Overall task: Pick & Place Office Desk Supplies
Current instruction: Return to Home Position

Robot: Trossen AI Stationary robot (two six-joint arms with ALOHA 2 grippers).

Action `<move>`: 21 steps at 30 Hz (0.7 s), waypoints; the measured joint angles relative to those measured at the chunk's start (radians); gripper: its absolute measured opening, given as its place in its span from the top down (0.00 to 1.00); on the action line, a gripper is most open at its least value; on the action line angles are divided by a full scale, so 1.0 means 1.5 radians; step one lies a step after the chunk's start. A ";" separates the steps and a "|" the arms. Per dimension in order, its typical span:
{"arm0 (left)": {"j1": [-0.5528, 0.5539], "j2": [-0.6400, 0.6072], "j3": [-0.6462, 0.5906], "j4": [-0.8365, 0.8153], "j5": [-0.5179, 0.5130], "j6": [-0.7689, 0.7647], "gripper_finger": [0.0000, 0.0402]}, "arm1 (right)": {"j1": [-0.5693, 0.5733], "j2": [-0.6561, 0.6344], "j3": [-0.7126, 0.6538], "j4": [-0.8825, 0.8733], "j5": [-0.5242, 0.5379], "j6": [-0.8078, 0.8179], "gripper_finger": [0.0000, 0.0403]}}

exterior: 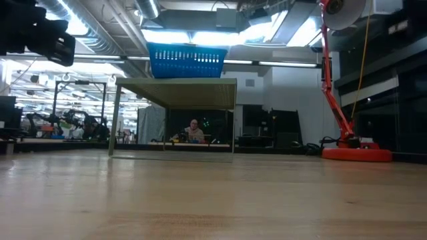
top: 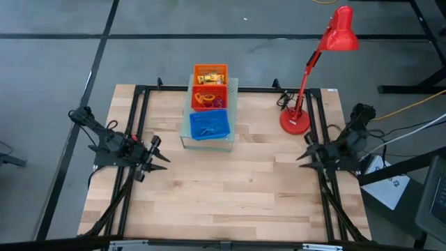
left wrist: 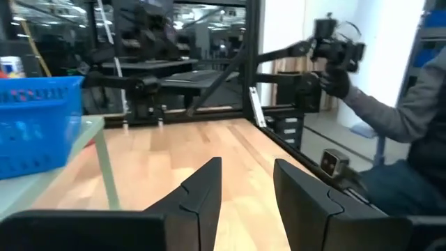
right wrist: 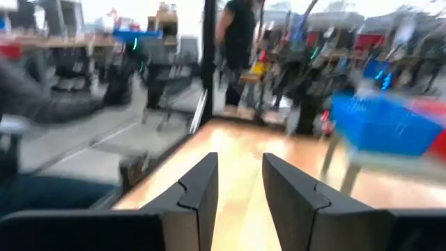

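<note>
**Both grippers empty and apart, supplies sit in bins on the shelf**

Left gripper [top: 160, 155] hovers over the table's [top: 230, 202] left side, fingers parted by a moderate gap, nothing between them; the left wrist view confirms this [left wrist: 247, 164]. Right gripper [top: 304, 150] is over the right side, just near the red lamp [top: 306, 104] base, also parted to a moderate gap and empty [right wrist: 240, 157]. Both point inward toward the table's middle.

The supplies are well apart from both grippers, at the far centre. Three bins stand in a row on the pale green shelf [top: 233, 143]:
- orange bin [top: 210, 70], farthest, with yellow pieces [top: 210, 77] inside
- red bin [top: 209, 89], in the middle, with ring clips [top: 205, 100], orange and purple
- blue bin [top: 209, 125], nearest, with blue loops [top: 206, 128]

The blue bin is the closest one to either gripper and lies roughly between them, slightly farther back.

Hard to make out:
- The number of pieces in each bin cannot be told from above.
- The low view shows only the blue bin [exterior: 186, 61] on the shelf top [exterior: 173, 85]. The other two bins are hidden behind it, and the contents are hidden by the bin wall.
- The lamp [exterior: 337, 107] head is cut off at the top edge of the low view.
- The right wrist view is blurred; the blue bin [right wrist: 387, 125] is a smear.
- The left wrist view shows the blue bin [left wrist: 38, 125] cut off at the edge, and a person's grey sleeve [left wrist: 401, 118] beyond the table.
</note>
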 joint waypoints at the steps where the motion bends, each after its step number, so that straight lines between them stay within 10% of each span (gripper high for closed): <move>1: 0.000 0.001 0.000 0.001 -0.008 0.000 0.68 | 0.000 0.000 -0.017 0.001 -0.009 0.006 0.72; 21: 0.000 0.021 -0.002 0.000 -0.041 0.019 0.68 | 0.000 0.000 -0.124 0.032 -0.105 0.058 0.72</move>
